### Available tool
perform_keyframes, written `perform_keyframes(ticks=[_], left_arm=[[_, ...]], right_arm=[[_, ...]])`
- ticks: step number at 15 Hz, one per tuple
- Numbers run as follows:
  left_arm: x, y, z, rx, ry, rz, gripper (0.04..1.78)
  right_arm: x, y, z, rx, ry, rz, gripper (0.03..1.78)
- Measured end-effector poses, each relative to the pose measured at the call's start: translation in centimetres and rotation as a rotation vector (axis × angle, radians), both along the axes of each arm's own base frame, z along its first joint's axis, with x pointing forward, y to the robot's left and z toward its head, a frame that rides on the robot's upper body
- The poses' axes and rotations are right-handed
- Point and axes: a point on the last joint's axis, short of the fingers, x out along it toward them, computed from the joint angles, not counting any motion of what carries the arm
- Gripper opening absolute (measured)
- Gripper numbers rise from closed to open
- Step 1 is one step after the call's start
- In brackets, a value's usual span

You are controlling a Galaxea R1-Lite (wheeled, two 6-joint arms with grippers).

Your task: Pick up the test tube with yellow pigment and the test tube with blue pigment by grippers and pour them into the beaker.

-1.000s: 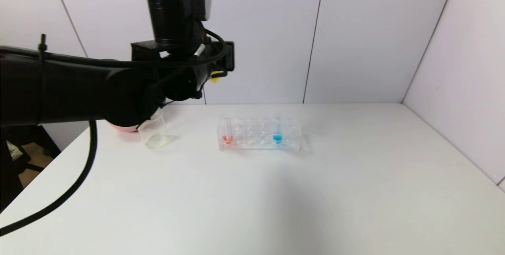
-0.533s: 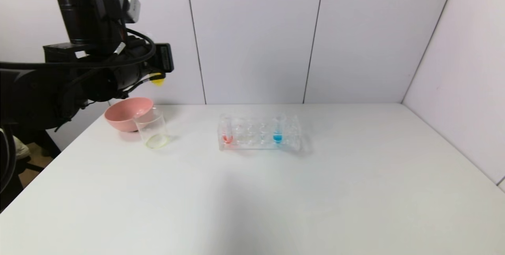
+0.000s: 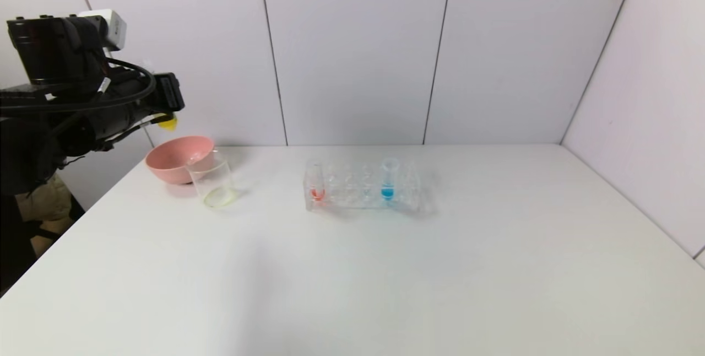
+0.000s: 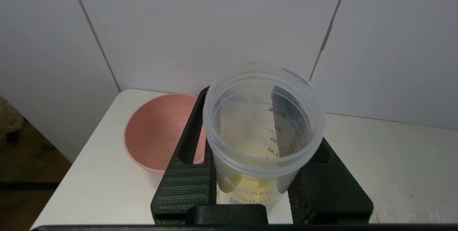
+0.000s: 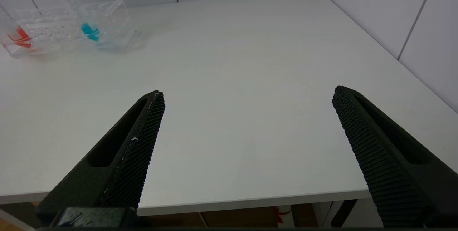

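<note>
One pour looks done: beaker [image 3: 212, 181] near the desk's far-left corner holds yellowish liquid; left gripper [image 3: 165, 103] grips the yellow-tipped tube [image 4: 263, 131]. Blue tube [image 3: 388, 178] remains racked; right gripper [image 5: 247, 145] gapes empty.

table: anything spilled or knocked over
Nothing stands out. The rack stands level with the blue tube and red tube upright; the beaker is upright by the bowl; no spill on the table. The left gripper holds the yellow tube.

Matte black left arm [image 3: 66, 113] with looping black cable, white box, ridged black jaws.
</note>
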Motion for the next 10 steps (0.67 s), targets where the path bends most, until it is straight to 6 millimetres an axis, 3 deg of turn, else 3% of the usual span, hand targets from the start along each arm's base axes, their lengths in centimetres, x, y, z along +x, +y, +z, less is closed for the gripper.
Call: perform_keyframes(ticks=[6, 10], left_arm=[[0.0, 4.9, -0.5, -0.005, 0.024, -0.006, 0.54], [-0.3, 5.9, -0.5, -0.007, 0.034, 0.000, 0.54]], right_arm=[[0.0, 0.0, 0.0, 0.000, 0.000, 0.000, 1.71], [0.0, 0.0, 0.0, 0.000, 0.000, 0.000, 1.71]])
